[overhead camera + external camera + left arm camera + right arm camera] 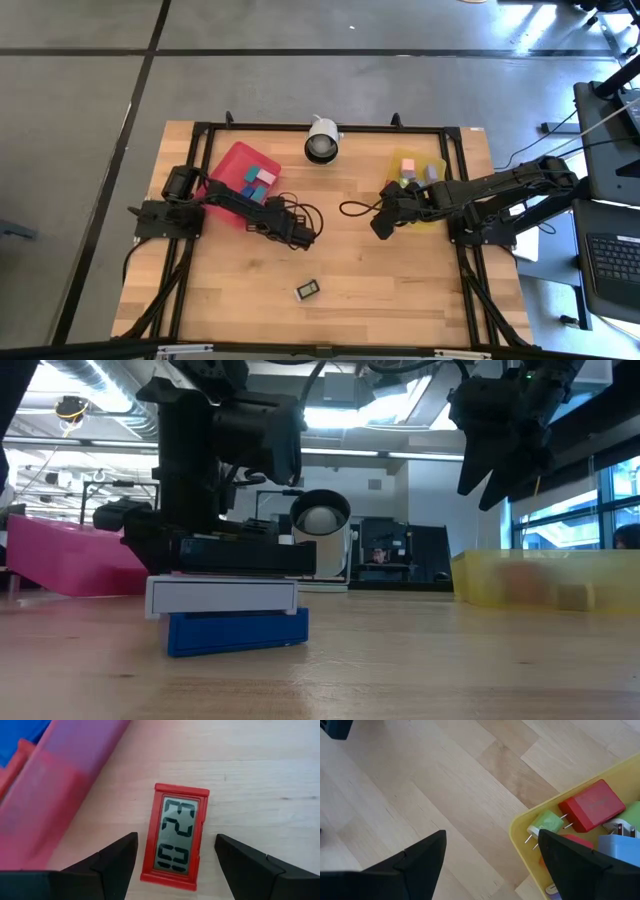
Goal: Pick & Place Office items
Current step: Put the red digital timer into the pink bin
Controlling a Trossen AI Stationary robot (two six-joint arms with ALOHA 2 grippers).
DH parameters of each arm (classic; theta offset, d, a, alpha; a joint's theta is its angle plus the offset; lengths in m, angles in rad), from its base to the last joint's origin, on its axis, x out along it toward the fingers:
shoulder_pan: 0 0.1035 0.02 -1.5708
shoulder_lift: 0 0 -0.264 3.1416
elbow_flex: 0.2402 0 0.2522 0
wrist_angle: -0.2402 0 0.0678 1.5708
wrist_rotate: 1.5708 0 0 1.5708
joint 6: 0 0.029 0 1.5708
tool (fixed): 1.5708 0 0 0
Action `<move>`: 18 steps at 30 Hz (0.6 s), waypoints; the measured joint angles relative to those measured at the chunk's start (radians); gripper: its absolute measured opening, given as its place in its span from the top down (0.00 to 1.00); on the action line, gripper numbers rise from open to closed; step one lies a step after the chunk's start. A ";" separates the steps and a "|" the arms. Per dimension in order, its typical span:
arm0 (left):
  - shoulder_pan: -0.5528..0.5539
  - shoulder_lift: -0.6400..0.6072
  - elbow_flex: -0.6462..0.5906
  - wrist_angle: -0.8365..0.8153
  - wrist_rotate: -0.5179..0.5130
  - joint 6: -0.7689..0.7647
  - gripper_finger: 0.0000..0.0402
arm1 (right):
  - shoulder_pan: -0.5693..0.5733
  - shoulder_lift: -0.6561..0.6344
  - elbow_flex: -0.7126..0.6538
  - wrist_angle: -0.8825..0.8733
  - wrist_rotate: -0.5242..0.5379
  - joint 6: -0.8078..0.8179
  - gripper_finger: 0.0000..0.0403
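Observation:
A small red clock with a grey digit display (178, 820) lies flat on the wood just beside the red tray (55, 805). My left gripper (176, 840) is open and hangs over the clock, one finger on each side, touching nothing. In the high view my left gripper (300, 232) covers the clock. The red tray (228, 170) holds teal, pink and blue pieces. My right gripper (492, 834) is open in the air by the yellow tray's corner (520, 832). That tray holds a green plug (547, 822), a red block (592, 804) and other pieces. A black clock lies stacked on a white and a blue item near the table's near edge.
A white-and-black camera (322, 140) stands at the far edge between the trays. Black cables (350, 208) loop in the air between the arms. In the low view the stack stands in the foreground. Bare wood lies around it. My right gripper (500, 450) hangs well above the table.

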 joint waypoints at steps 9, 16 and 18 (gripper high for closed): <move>0.000 0.000 0.000 0.020 -0.001 -0.091 0.48 | 0.000 0.000 0.000 0.000 0.000 0.000 0.21; -0.001 0.000 0.000 0.031 -0.006 -0.091 0.62 | 0.000 0.000 0.000 0.000 0.000 0.000 0.21; -0.001 0.000 0.000 0.031 -0.006 -0.091 0.62 | 0.000 0.000 0.000 0.000 0.000 0.000 0.21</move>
